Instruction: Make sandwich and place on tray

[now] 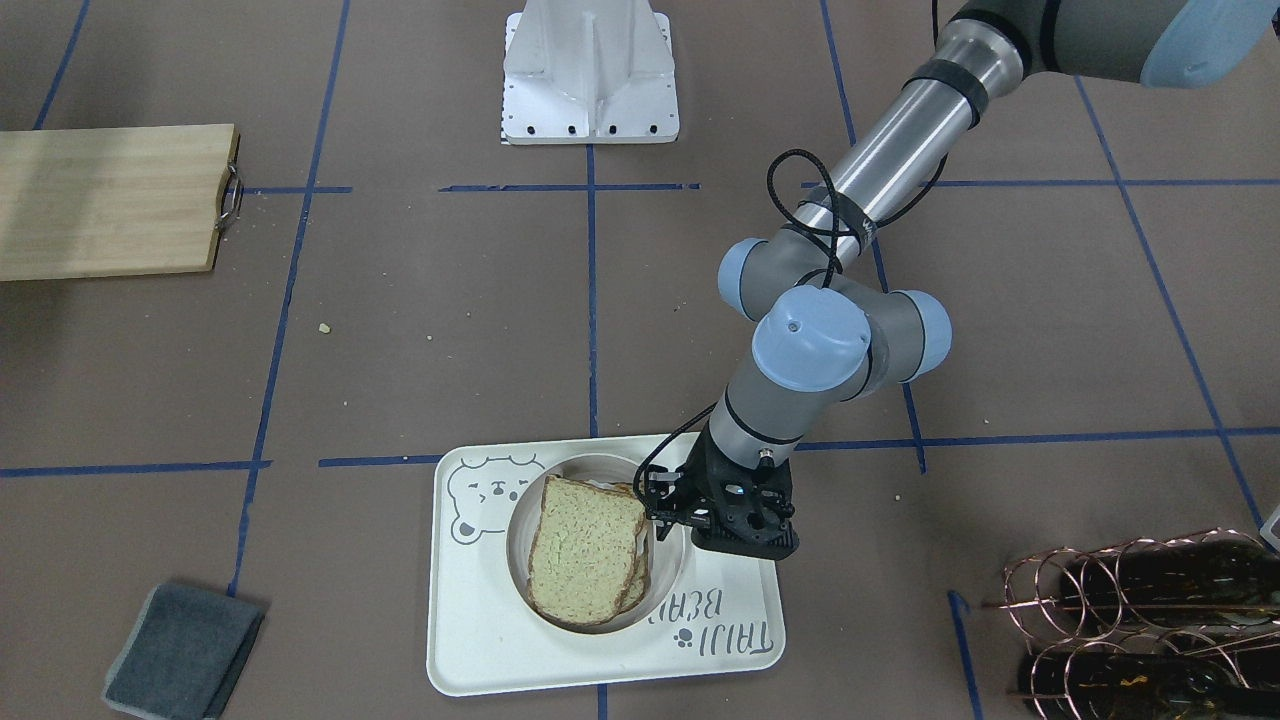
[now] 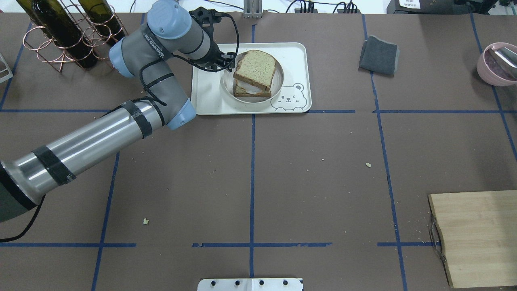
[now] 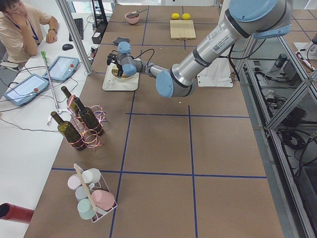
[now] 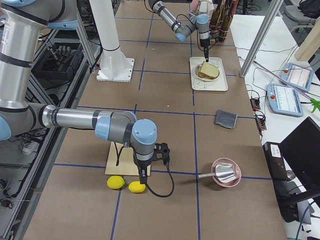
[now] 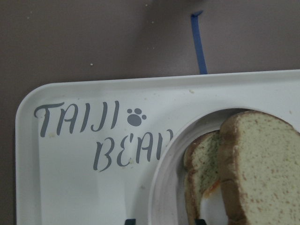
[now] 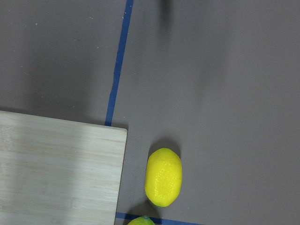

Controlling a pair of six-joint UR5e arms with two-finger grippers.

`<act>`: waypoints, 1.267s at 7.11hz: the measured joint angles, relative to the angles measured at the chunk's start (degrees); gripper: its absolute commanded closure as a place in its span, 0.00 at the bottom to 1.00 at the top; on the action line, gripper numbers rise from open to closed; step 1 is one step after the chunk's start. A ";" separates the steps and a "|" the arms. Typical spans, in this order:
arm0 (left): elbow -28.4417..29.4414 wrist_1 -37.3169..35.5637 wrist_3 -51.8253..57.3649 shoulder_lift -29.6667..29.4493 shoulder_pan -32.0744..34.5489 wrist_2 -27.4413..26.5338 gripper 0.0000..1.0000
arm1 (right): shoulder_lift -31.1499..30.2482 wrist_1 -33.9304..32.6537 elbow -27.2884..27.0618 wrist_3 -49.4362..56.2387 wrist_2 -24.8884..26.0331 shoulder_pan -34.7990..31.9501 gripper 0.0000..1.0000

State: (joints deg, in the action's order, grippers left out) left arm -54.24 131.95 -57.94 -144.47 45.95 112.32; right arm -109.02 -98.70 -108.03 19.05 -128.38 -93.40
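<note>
Hanging beside the speckled bread sandwich (image 1: 585, 550) on a round plate (image 1: 518, 545) on the big cream-white bear tray (image 1: 480, 640), the left gripper (image 2: 230, 61) has its jaws apart; the right gripper (image 4: 143, 183) is open and empty.

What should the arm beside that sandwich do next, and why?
Probably lift the left pincer straight up and clear. The sandwich already sits on its round plate inside the tray. In the wrist view the fingertips stand apart on either side of the plate's rim and seem to grip nothing, so the placing looks done.
</note>
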 measured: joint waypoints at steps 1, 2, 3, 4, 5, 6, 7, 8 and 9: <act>-5.81 -2.70 2.46 3.16 1.00 0.25 0.00 | -0.19 0.00 -0.04 -0.06 -0.04 -0.10 0.00; -13.73 -7.62 5.61 7.36 2.15 1.12 0.00 | -0.32 0.02 -0.15 -0.06 -0.06 -0.20 0.00; -22.78 -12.36 8.84 12.78 3.06 2.47 0.00 | -0.26 0.05 -0.45 -0.14 -0.05 -0.25 0.00; -31.83 -15.54 12.32 19.10 3.86 3.76 0.00 | -0.12 0.08 -0.94 -0.35 -0.04 -0.27 0.00; -39.09 -18.36 15.96 24.44 4.77 4.76 0.00 | 0.09 0.09 -1.33 -0.42 -0.05 -0.29 0.00; -46.00 -22.14 21.37 29.72 6.08 5.27 0.00 | 0.48 0.09 -1.67 -0.56 -1.11 -0.28 0.00; -52.11 -25.47 28.63 35.67 8.92 5.87 0.00 | 0.90 0.09 -1.87 -0.92 -3.66 -0.24 0.00; -55.68 -27.14 35.52 41.38 13.99 8.17 0.00 | 1.34 0.11 -2.04 -2.15 -6.01 -0.19 0.00; -56.93 -28.62 41.67 46.92 20.57 13.33 0.00 | 2.02 0.14 -2.20 -4.06 -7.13 -0.16 0.00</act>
State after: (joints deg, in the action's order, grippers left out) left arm -111.18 103.33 -16.26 -97.56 66.53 125.65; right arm -107.00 -98.56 -110.24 14.99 -135.51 -93.56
